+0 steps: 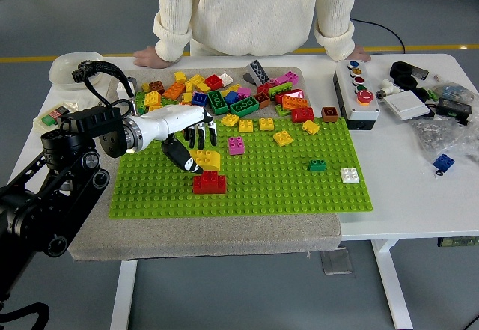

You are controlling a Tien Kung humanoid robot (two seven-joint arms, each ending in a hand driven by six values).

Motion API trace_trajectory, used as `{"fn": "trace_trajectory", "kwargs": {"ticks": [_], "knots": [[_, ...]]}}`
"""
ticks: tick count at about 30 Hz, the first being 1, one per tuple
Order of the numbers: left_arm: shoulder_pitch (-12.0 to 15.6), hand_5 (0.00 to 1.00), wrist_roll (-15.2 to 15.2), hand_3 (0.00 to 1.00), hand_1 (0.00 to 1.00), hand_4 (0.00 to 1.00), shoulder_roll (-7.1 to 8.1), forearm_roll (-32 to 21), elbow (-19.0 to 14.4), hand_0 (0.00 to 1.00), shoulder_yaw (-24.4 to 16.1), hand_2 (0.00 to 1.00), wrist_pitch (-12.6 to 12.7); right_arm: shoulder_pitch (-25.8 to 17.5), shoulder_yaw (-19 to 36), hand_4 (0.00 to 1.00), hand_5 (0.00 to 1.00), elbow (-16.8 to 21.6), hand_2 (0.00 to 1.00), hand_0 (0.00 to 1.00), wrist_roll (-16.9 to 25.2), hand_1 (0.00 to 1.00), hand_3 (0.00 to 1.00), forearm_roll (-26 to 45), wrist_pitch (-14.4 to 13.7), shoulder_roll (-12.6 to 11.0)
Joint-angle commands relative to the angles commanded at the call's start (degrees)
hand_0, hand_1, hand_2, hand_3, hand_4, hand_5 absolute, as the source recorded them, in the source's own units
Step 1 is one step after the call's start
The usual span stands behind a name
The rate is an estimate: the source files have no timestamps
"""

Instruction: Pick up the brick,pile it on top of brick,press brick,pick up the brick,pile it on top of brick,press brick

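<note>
A green baseplate (299,188) lies on a grey mat. On its left part stands a red brick (209,183). My left hand (196,156) reaches in from the left and is shut on a yellow brick (205,158), thumb below and fingers above. The yellow brick hangs slightly tilted right over the red brick's top; I cannot tell whether the two touch. My right arm is out of view.
Several loose bricks (224,94) are heaped at the mat's back. A pink brick (236,146), a small green brick (317,165) and a white brick (349,174) stand on the plate. A button box (358,90) and clutter sit right. A person's hands (150,57) rest on the far edge.
</note>
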Motion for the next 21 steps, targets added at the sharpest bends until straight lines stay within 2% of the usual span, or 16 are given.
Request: {"fn": "trace_trajectory", "kwargs": {"ticks": [6,21], "knots": [[0.0,0.002,0.3,0.515,0.405,0.913,-0.28,-0.5,0.4,0.434,0.2,0.410,1.1,0.0,0.1,0.806,0.338,0.0,0.722,0.740,0.0,0.654,0.586,0.0,0.0,-0.1],[0.7,0.002,0.6,0.516,0.406,0.912,-0.42,-1.0,-0.4,0.438,0.8,0.411,0.7,0.0,0.1,0.805,0.339,0.0,0.722,0.739,0.0,0.653,0.585,0.0,-0.1,-0.1]]}}
